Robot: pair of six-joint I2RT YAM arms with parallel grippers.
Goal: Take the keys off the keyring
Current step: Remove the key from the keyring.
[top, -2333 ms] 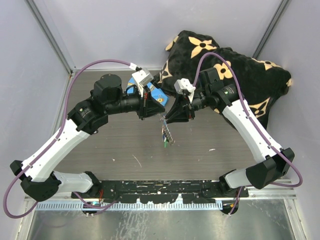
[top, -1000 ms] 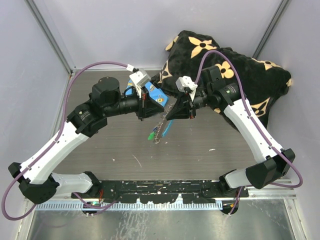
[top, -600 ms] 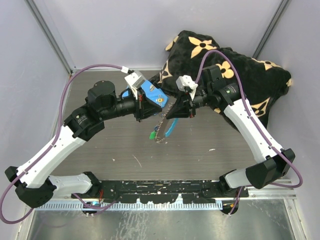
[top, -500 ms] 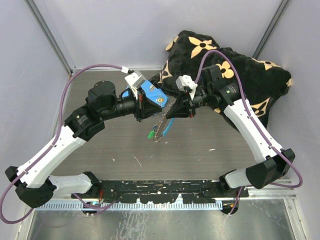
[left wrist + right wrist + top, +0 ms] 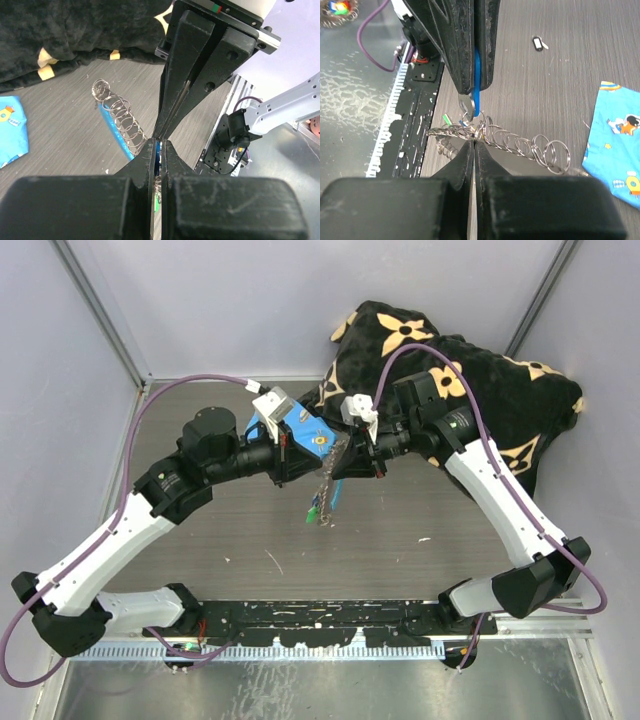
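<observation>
While left gripper (image 5: 159, 150) and right gripper (image 5: 473, 145) meet tip to tip over mid-bench (image 5: 230, 530), both are pinched fully closed on the keyring (image 5: 520, 144), left on its blue piece, right on the ring chain, which dangles toward 6 o'clock with a green key (image 5: 312, 512) at its low end.

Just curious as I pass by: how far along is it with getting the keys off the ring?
Not done yet: one dark key lies loose on the table. In hand: left tool and right tool are shut on the keyring between them. Left to do: a green key hangs on it, maybe others.
</observation>
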